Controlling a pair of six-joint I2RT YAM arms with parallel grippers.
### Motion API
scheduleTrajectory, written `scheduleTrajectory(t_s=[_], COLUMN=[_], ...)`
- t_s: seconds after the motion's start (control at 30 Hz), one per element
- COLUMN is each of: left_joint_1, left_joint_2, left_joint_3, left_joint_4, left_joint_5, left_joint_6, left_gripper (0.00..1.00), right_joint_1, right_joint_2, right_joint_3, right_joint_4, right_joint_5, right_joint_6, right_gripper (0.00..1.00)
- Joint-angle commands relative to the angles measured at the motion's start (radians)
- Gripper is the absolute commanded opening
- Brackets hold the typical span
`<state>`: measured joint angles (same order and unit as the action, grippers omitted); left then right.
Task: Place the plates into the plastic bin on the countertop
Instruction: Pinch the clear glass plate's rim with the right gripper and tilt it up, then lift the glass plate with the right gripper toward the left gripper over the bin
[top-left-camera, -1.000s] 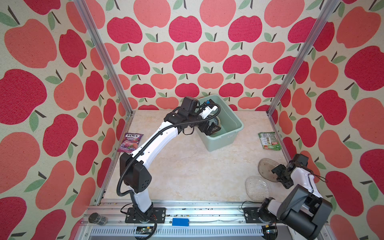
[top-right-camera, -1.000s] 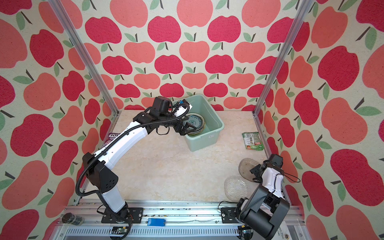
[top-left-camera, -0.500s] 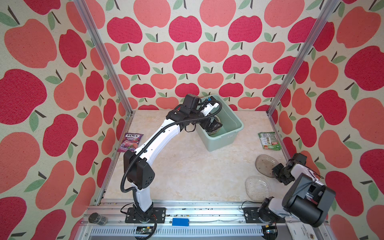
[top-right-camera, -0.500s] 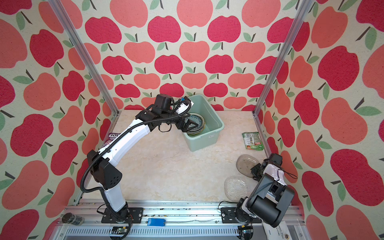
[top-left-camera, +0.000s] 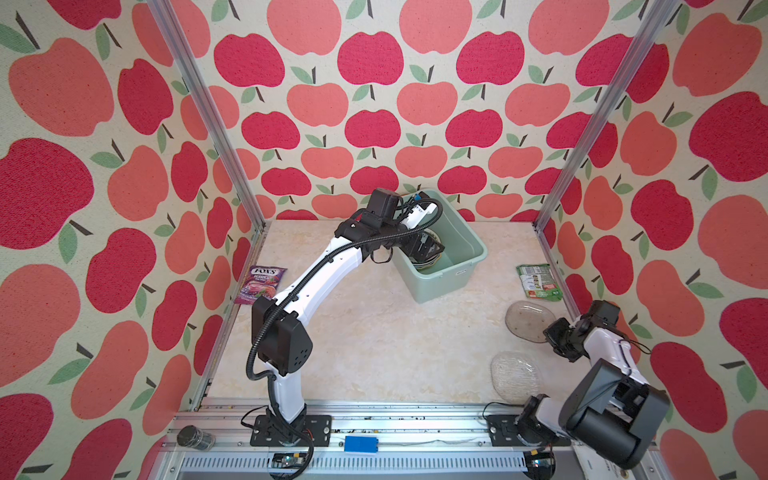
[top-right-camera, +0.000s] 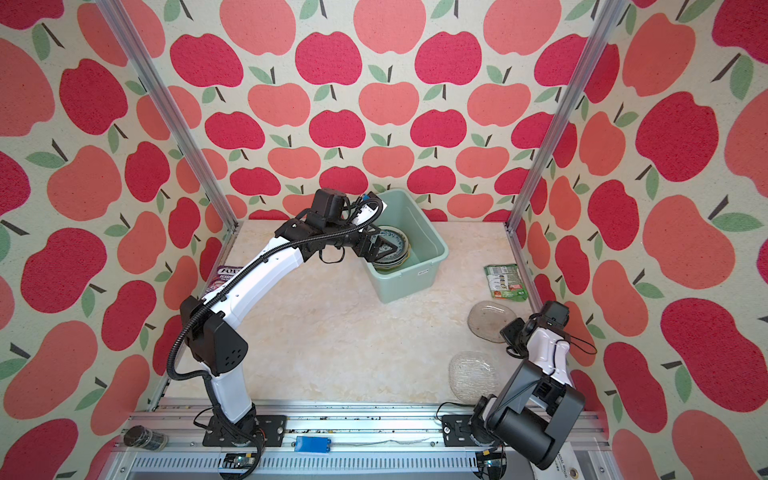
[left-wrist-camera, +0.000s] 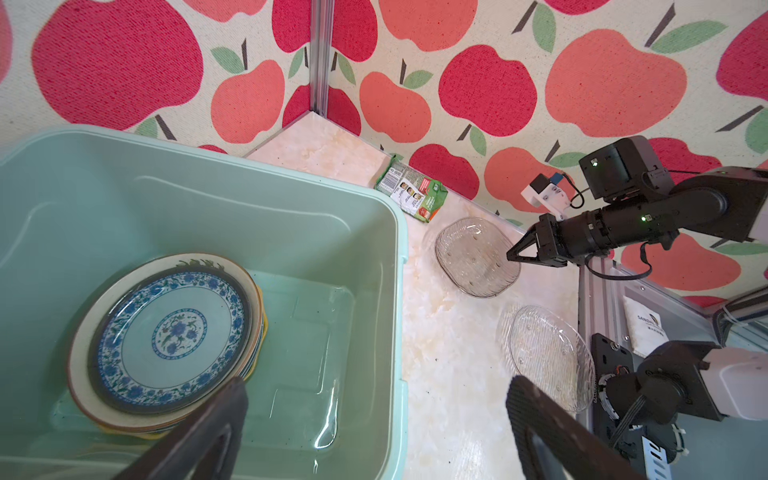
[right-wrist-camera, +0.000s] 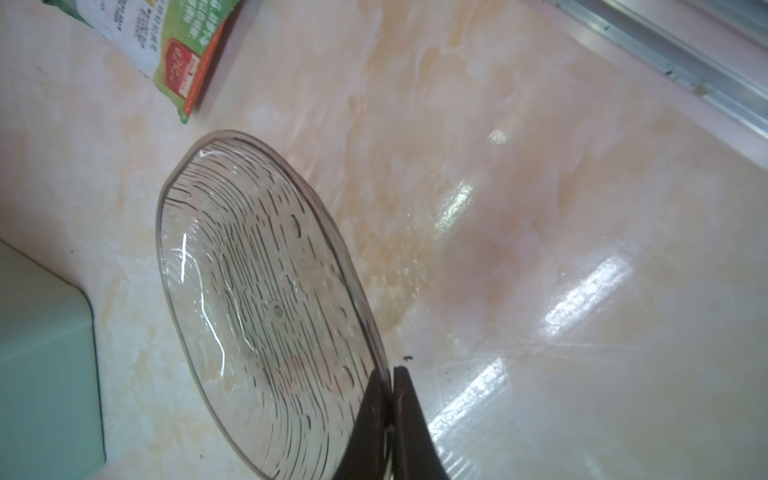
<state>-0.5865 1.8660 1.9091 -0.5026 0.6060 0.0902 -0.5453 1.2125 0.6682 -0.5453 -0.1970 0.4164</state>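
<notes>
The right pincer (right-wrist-camera: 390, 372) is clamped tight on the rim of a smoky clear glass plate (right-wrist-camera: 257, 299). One finger (right-wrist-camera: 365, 424) lies over the plate's inner face and the other against its outer side. In the left wrist view the pointed tips meet right at that plate's edge. The plate sits on the cream marble-patterned bench (top-left-camera: 374, 345), stretching away from the right pincer toward the pale mint-green rectangular plastic bin (top-left-camera: 440, 286). Whether the pinched edge is lifted off the bench cannot be told. A clear ribbed glass plate (top-left-camera: 515, 376) lies flat near the right pincer, toward that arm's base and apart from the gripped plate. Beyond the gripped plate lies a green snack packet (top-left-camera: 538, 281).

The left pincer (left-wrist-camera: 378, 384) hangs wide open and empty over the bin. Just below it, a stack of round plates rests on the bin's floor. A blue-and-white patterned round plate (left-wrist-camera: 174, 332) is on top, and a wider cream plate with a green plant motif (left-wrist-camera: 77, 357) is under it. A purple snack packet (top-left-camera: 261, 284) lies at the bench edge, well to the left of the left pincer.
</notes>
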Motion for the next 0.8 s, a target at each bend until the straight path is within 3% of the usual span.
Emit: scheduleTrajectory(t_s=[0.0, 0.37, 0.77], left_joint_1=[0.016, 0.089, 0.127], left_joint_2=[-0.022, -0.031, -0.047], left_joint_3=[-0.021, -0.021, -0.105], left_joint_4=[0.082, 0.164, 0.307], left_joint_5=[0.004, 0.038, 0.050], left_joint_6=[-0.054, -0.167, -0.251], left_gripper=[0.99, 0.99, 0.99], right_joint_1=[0.016, 0.124, 0.462], right_joint_2=[-0.064, -0.163, -0.004], right_joint_3=[0.069, 0.310, 0.568], right_joint_4=[-0.077, -0.113, 0.021], right_joint_5=[-0.035, -0.078, -0.016], right_joint_6=[0.021, 0.189, 0.452], right_gripper=[0.00, 0.00, 0.00])
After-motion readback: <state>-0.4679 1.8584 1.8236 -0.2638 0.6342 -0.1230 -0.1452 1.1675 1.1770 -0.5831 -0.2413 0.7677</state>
